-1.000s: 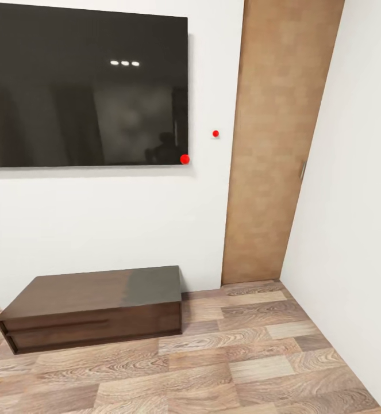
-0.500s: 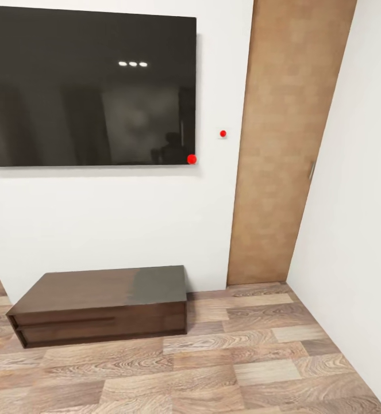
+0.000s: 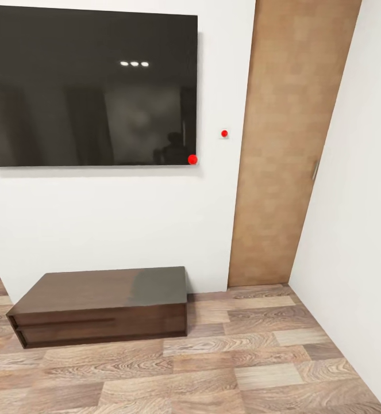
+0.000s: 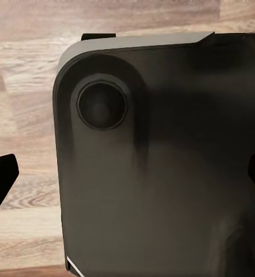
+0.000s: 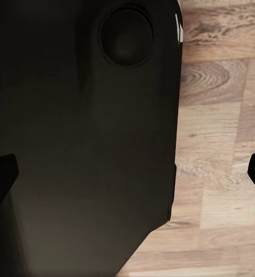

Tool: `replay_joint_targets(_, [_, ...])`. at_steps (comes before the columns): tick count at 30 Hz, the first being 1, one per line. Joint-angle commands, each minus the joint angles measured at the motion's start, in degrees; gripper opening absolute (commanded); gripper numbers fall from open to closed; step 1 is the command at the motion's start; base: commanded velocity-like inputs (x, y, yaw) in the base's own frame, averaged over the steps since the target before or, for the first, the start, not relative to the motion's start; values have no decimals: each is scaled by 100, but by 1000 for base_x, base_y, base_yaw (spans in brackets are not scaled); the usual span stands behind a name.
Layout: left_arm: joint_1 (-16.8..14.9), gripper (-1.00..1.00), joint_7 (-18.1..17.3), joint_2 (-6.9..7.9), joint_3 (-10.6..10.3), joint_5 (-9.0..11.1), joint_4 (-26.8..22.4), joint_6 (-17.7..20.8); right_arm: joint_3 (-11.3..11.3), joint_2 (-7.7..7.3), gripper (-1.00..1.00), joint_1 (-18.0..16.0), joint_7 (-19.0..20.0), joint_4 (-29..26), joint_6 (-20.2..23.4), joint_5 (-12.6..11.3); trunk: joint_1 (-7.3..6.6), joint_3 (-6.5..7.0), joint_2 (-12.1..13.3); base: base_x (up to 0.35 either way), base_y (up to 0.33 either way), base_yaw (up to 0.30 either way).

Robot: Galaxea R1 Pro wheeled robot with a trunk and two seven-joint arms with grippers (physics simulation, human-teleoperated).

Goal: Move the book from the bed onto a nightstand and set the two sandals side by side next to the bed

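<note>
- Bedroom corner in the head view: a white wall carries a wide dark television screen, its left end cut off by the picture edge.
- Faint reflections on the screen include three small bright lights and a dim figure too blurred to identify.
- A red dot sits at the screen's lower right corner, and a smaller red dot sits on a white wall plate just beside the screen.
- A long low dark-brown TV cabinet stands on the wood-plank floor against the wall, below the screen, with one drawer seam across its front.
- A tall light-brown door stands at the corner, its top cut off; a slim handle shows at its right edge, partly behind the side wall.
- Left wrist view: a dark rounded part of the robot's body with a round recess blocks most of the floor; the left gripper's fingertips show at opposite edges, spread wide, holding nothing.
- Right wrist view: a black body panel hides half the floor; the right gripper's fingertips likewise sit far apart, empty.
</note>
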Motion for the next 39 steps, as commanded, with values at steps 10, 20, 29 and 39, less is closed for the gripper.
replay_joint_targets(10, [-3,100,-4,0,0,0,6,-20,1,0,100,-1,-9,1,-2,-8,0,-4,-3,13,-24,3])
replay_joint_targets(20, [-3,100,-4,-2,0,0,6,-20,7,0,100,-1,-4,1,-2,-2,0,-4,-3,2,-101,1])
replay_joint_targets(29, [-3,100,-4,-7,0,0,6,-20,8,0,100,-1,-8,1,0,-2,0,-4,-3,0,-71,51])
replay_joint_targets(39, [-3,100,-4,-9,0,0,6,-20,8,12,100,-1,-4,1,4,8,0,-4,-3,0,-93,82])
